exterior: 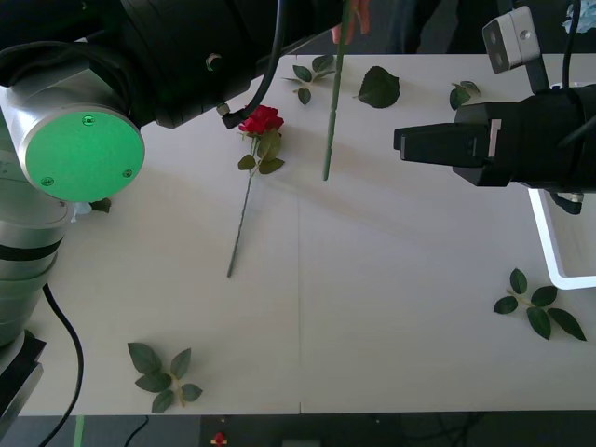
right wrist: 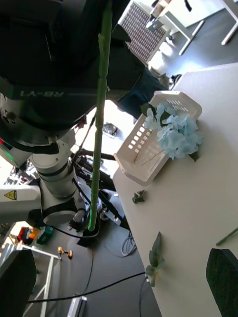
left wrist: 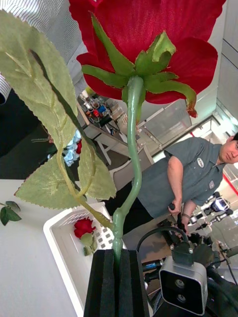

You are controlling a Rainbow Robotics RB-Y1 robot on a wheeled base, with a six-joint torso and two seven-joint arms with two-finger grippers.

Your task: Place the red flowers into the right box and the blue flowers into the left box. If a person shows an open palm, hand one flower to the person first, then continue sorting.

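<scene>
My left gripper [left wrist: 117, 255] is shut on the stem of a red flower [left wrist: 148, 44], just under its leaves. The bloom stands up past the fingers and the long stem [exterior: 331, 102] hangs down over the table's far middle. A person's fingers [exterior: 354, 19] show beside that stem at the far edge. Another red flower [exterior: 263, 121] lies on the table left of the stem. One more red flower [left wrist: 83, 227] lies in the right box [left wrist: 59, 237], whose rim [exterior: 549, 247] shows at the right edge. The blue flowers [right wrist: 173, 131] lie in the left box [right wrist: 134, 163]. My right gripper [exterior: 402, 142] hovers open at the right, holding nothing.
Loose green leaf sprigs lie at the front left [exterior: 163, 372], the front right [exterior: 535, 307] and along the back [exterior: 377, 87]. The bulk of my left arm [exterior: 84, 154] covers the table's left side.
</scene>
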